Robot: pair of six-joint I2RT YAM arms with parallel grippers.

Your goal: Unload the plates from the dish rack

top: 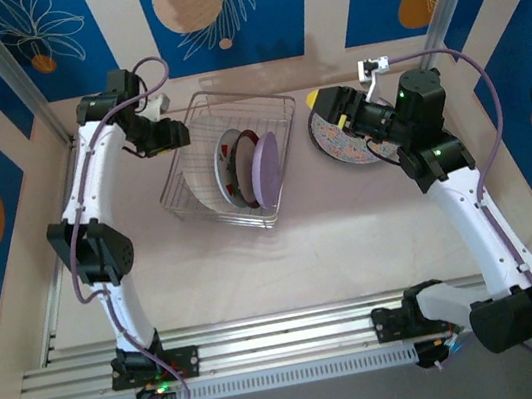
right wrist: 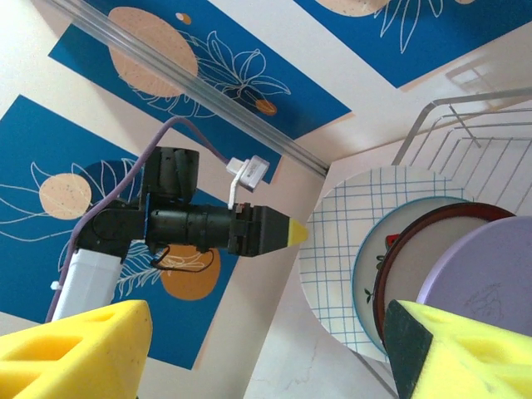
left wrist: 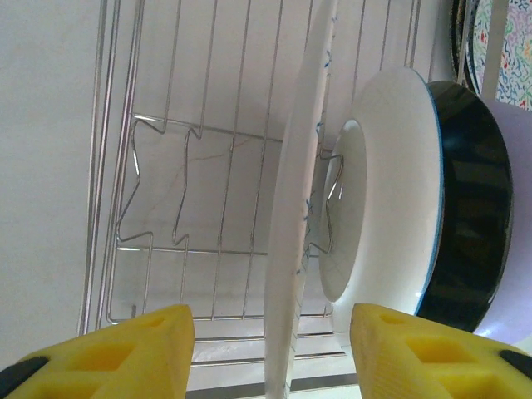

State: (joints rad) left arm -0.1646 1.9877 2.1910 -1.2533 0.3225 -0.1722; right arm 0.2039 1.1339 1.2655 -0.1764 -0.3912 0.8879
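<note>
Grid-lined plate (left wrist: 291, 249) edge between the parted left fingers (left wrist: 141, 345), untouched; right fingers (right wrist: 75, 349) parted, empty

— What do we have on the table (top: 353, 236)?
— We see a pale, pinkish top. The wire dish rack (top: 246, 97) stands on it left of centre, set at a slant.
— Anything beside it?
— A speckled plate (top: 339, 145) rests on the top to the rack's right, apart from it. Along the near edge we see a metal rail (top: 289, 343).
</note>
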